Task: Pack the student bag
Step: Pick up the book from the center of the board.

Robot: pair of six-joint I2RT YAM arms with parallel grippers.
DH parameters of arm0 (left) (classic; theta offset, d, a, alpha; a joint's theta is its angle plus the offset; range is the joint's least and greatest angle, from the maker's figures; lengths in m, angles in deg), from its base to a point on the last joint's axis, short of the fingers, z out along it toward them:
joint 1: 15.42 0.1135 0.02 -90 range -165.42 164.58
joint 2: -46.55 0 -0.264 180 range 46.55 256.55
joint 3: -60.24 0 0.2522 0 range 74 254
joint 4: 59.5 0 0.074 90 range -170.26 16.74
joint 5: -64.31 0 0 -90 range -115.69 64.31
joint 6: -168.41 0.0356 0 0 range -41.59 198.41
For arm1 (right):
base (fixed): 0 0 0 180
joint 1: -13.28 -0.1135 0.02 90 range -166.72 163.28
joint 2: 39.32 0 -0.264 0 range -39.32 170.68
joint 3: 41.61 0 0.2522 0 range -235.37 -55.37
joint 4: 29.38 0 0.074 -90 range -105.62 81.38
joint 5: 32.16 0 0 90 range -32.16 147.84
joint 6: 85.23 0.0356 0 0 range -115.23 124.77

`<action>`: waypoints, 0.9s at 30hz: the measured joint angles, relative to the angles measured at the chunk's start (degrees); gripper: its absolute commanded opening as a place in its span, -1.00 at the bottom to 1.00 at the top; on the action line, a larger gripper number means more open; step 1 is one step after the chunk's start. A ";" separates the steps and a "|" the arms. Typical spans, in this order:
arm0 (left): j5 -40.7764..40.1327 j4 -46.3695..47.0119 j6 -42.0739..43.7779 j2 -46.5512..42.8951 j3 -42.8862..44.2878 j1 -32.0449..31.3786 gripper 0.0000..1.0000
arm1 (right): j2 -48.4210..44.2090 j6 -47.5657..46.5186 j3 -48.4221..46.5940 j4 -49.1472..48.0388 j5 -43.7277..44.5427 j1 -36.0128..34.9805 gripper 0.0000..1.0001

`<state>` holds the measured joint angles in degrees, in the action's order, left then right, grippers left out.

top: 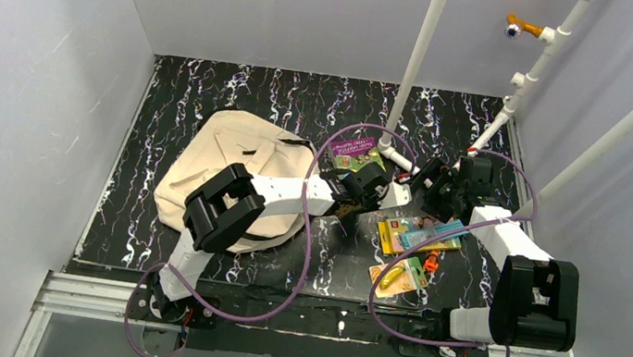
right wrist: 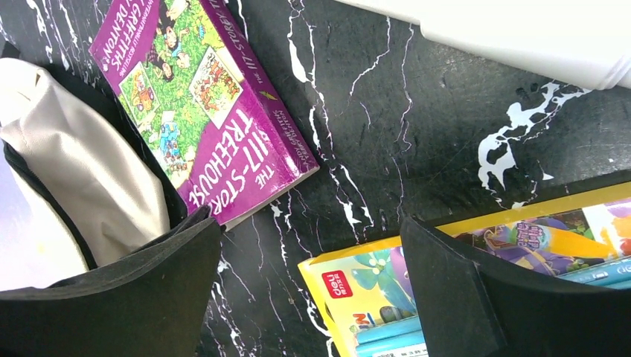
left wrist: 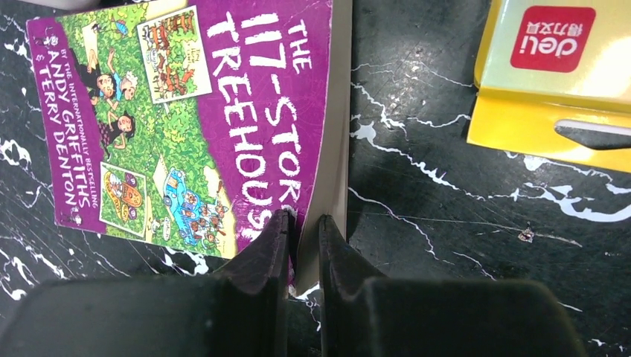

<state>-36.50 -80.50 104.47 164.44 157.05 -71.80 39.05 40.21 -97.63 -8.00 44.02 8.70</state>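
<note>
The student bag point(top: 221, 165) is a large beige fabric bag lying at the left of the table, and part of it shows in the right wrist view point(right wrist: 82, 171). A purple "117-Storey Treehouse" book point(top: 355, 153) lies just right of the bag. My left gripper point(left wrist: 303, 223) is shut on the near corner of the book point(left wrist: 186, 111), one jaw on the cover and one on the page edge. My right gripper point(right wrist: 312, 245) is wide open and empty. It hovers between the book point(right wrist: 201, 111) and a yellow Deli pen pack point(right wrist: 372, 297).
The yellow pen pack point(top: 417, 235) and a small carded pack point(top: 397, 277) lie front right on the black marbled table point(top: 213, 89). White pipes point(top: 418, 62) rise at the back right. The pen pack also shows in the left wrist view point(left wrist: 551, 74).
</note>
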 measured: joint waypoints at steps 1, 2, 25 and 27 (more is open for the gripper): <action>-0.50 0.04 -0.46 -0.04 0.00 -0.04 -1.00 | 0.00 -0.09 0.00 0.00 0.00 0.00 0.99; -1.09 0.09 -0.92 -0.15 0.00 -0.11 -1.00 | 0.00 -0.09 0.00 0.00 -0.04 0.00 1.00; -7.74 -0.57 -13.79 -7.56 -0.20 0.44 -1.00 | 15.12 28.59 4.57 -35.91 -18.10 -5.70 0.73; -6.88 -0.76 -14.32 -7.56 -0.20 0.44 -1.00 | 18.53 30.25 4.39 -40.09 -18.10 -7.93 0.55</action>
<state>-43.39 -81.27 90.16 156.88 156.85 -71.36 57.58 70.46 -93.24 -48.09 25.92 0.76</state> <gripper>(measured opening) 0.097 0.917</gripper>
